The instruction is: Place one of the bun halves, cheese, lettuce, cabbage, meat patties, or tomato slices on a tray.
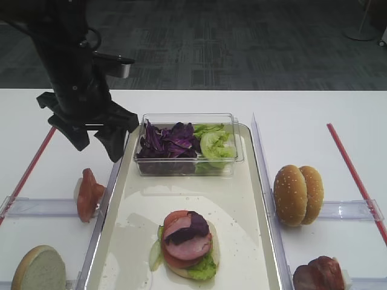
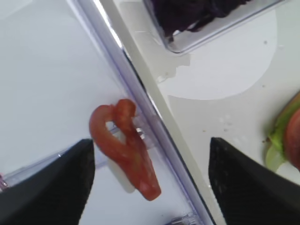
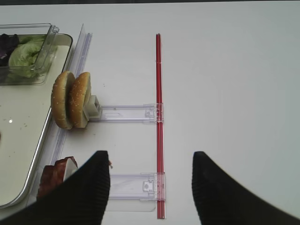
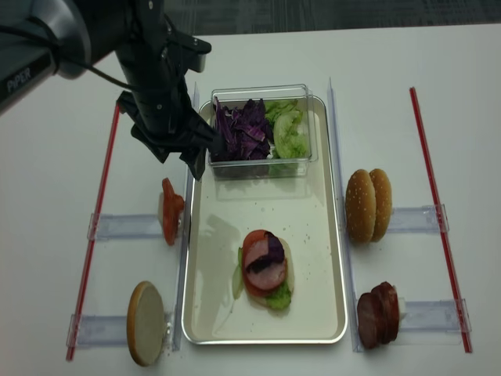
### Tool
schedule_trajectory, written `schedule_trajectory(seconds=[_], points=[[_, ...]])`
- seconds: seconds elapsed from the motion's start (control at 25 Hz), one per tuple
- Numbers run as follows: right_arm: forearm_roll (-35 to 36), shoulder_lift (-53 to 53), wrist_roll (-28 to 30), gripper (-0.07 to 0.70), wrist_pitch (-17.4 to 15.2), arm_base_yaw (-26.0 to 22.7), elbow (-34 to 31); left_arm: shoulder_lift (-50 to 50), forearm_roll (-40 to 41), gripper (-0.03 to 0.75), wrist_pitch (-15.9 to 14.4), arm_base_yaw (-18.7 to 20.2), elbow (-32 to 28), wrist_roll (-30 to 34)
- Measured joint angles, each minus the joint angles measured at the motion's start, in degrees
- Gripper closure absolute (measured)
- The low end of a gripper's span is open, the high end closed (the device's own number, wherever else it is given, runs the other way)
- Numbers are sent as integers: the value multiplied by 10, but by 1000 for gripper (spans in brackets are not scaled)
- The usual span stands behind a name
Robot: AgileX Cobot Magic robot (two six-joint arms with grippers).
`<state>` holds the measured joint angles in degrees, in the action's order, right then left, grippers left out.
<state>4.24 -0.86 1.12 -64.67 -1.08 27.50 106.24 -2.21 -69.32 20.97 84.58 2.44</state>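
A: Where's your left gripper (image 1: 97, 142)?

B: Upper left of the overhead view, hanging just outside the tray's (image 1: 251, 175) left rim, next to the clear box (image 1: 188, 145). Jaws spread wide, nothing btwn them. In the left wrist view you see both black fingers (image 2: 49, 185) at the bottom corners, w/ the tomato slices (image 2: 126, 147) standing on edge between and beyond them, just beside the rim.

A: And the right gripper (image 3: 150, 187)?

B: You only get it in the right wrist view, bottom of frame. Fingers well apart, empty, over bare table w/ a red strip (image 3: 159, 126) running up between them.

A: What's on the tray already?

B: Lower centre: a stack w/ lettuce (image 1: 202, 269) at the bottom edge, red tomato, a pink meat slice (image 1: 192, 244), and a dark purple cabbage (image 1: 196, 225) piece on top. Probably a bun underneath, but it's mostly hidden so you can't be sure.

A: Rest of the stuff?

B: Box at the tray's top holds purple leaves on the left, green leaves on the right. Bun halves (image 1: 298, 194) stand on edge right of the tray, mid frame. Meat patties (image 1: 319, 275) at lower right, partly cut off. One more bun half (image 1: 39, 269) at lower left, pale face toward you.
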Motion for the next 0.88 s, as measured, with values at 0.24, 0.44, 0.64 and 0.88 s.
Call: schedule_trajectory(seconds=[0.24,0.44,0.64,0.88], points=[[0,0,0,206,0,0,0,0,2,244,0,-51,0,-3],[0,0,0,206,0,0,0,0,6,244,0,-94,0,-3],[0,0,0,206,0,0,0,0,16,244,-1,-140,0,-3],[0,0,0,206,0,0,0,0,22,244,-3,-191,0,0]])
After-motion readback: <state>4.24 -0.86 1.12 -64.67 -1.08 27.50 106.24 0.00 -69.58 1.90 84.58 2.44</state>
